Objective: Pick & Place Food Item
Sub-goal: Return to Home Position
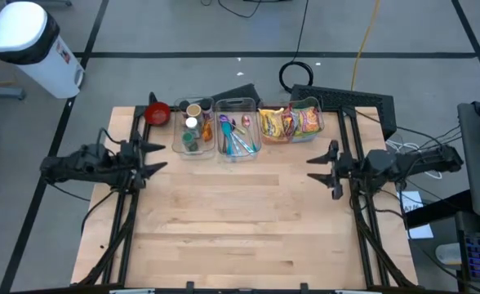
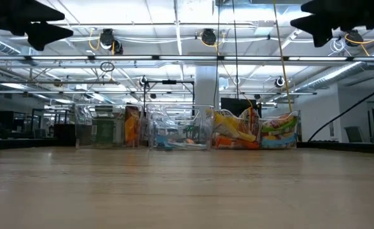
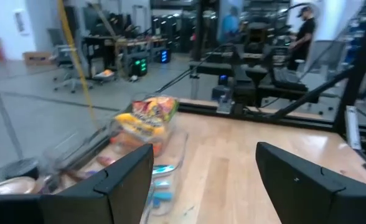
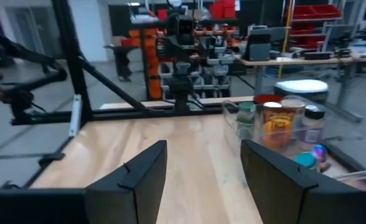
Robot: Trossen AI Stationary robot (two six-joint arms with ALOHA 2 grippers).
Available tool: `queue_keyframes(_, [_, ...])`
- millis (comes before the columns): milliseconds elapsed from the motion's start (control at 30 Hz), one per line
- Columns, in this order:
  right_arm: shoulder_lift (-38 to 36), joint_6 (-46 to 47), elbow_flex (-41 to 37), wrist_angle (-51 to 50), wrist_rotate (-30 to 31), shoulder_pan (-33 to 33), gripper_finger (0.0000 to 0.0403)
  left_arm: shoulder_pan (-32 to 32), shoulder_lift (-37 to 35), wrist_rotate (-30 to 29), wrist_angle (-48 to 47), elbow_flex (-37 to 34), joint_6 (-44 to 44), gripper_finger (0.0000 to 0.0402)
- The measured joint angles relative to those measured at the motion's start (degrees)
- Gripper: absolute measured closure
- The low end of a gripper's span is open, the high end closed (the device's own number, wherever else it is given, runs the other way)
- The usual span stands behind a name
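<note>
spoons (image 1: 238, 140) lie in the middle bin (image 1: 238, 100) at the tabletop's far edge. left gripper (image 1: 158, 157) at the left edge, right gripper (image 1: 320, 167) at the right; fingers spread, empty. small risk: a homing swing toward the far edge could clip a bin.

The left gripper (image 1: 160, 157) and right gripper (image 1: 317, 169) are matte black, with broad, flat, wedge-shaped fingers (image 3: 124, 180); black cables (image 1: 436, 149) loop along the right arm (image 1: 403, 163).

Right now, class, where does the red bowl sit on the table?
In the high view, the red bowl sits near the far-left corner of the table, just left of the leftmost transparent bin.
</note>
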Motion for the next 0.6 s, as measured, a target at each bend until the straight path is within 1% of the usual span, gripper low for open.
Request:
queue_keyframes(100, [-2.1, 1.6, -3.1, 1.9, -4.0, -2.6, 0.0206, 0.0, 0.0, 2.3, 4.1, -2.6, 1.6, 0.0117])
queue_keyframes(200, [-3.5, 2.9, -7.0, 5.1, -8.0, -5.4, 0.0206, 0.0, 0.0, 2.5, 5.5, -4.5, 1.9, 0.0117])
queue_keyframes(300, [-3.9, 4.8, -10.7, 9.4, -9.6, -8.6, 0.0206, 0.0, 0.0, 1.8, 6.1, -5.7, 1.8, 0.0117])
queue_keyframes(367, [-3.9, 5.4, -12.6, 10.6, -10.4, -10.8, 0.0206, 0.0, 0.0, 1.8, 5.8, -6.2, 1.7, 0.0117])
queue_keyframes(500, [-4.8, 3.6, -14.4, 10.6, -15.5, -14.5, 0.0206, 0.0, 0.0, 1.7, 6.1, -6.3, 1.8, 0.0117])
queue_keyframes(600, [-6.9, 2.6, -14.5, 10.9, -16.9, -15.6, 0.0206, 0.0, 0.0, 1.7, 7.0, -6.3, 3.0, 0.0117])
